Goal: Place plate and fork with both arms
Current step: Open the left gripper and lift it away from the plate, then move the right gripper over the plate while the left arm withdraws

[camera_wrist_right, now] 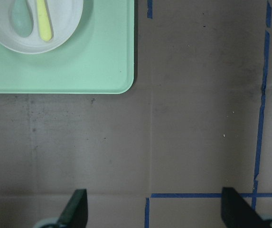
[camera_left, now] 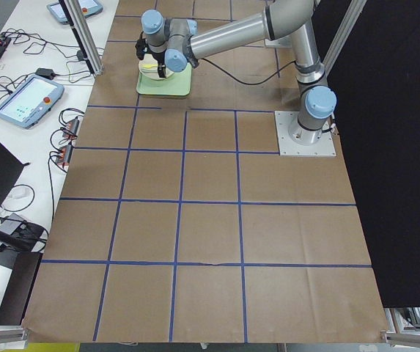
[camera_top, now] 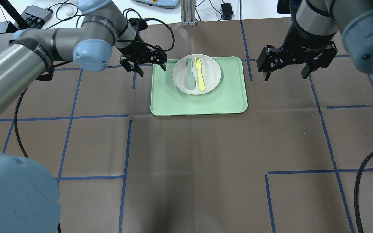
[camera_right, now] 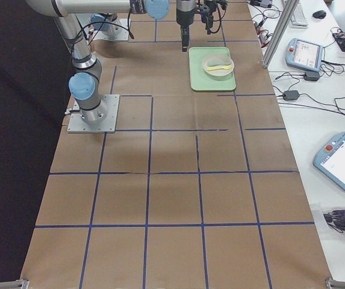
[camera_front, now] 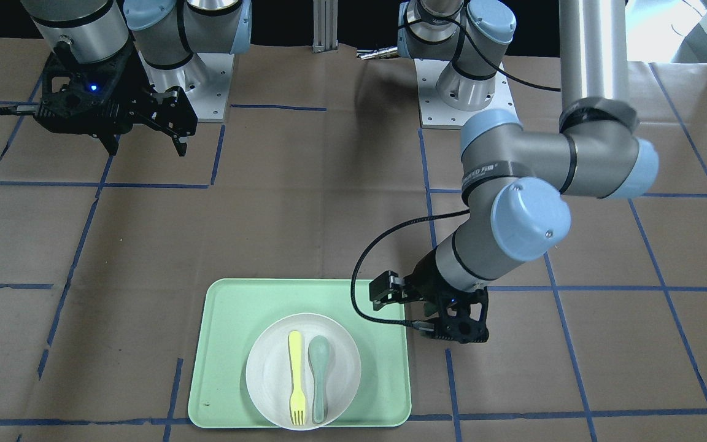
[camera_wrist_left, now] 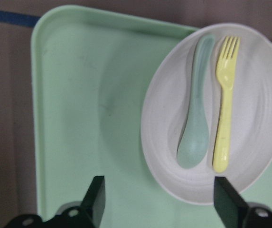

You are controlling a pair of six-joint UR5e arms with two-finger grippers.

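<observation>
The off-white plate [camera_top: 210, 72] sits on the far half of the mint-green tray [camera_top: 199, 100]. The pale-yellow fork [camera_top: 200, 74] lies in the plate beside a grey-green spoon [camera_top: 190, 74]. My left gripper [camera_top: 152, 69] is open and empty, above the tray's left edge, apart from the plate. The left wrist view shows the plate [camera_wrist_left: 261, 118], the fork [camera_wrist_left: 224, 114] and the open gripper [camera_wrist_left: 159, 194]. My right gripper [camera_top: 285, 77] is open and empty over bare table, right of the tray. The right wrist view shows the fork [camera_wrist_right: 43, 21] at its top left.
The tray [camera_front: 231, 344] lies near the table's far edge from the robot. Brown paper with blue tape lines [camera_top: 126, 145] covers the table. The left arm's black cable [camera_front: 359, 282] loops near the tray. Pendants and cables [camera_right: 304, 54] lie beyond the table.
</observation>
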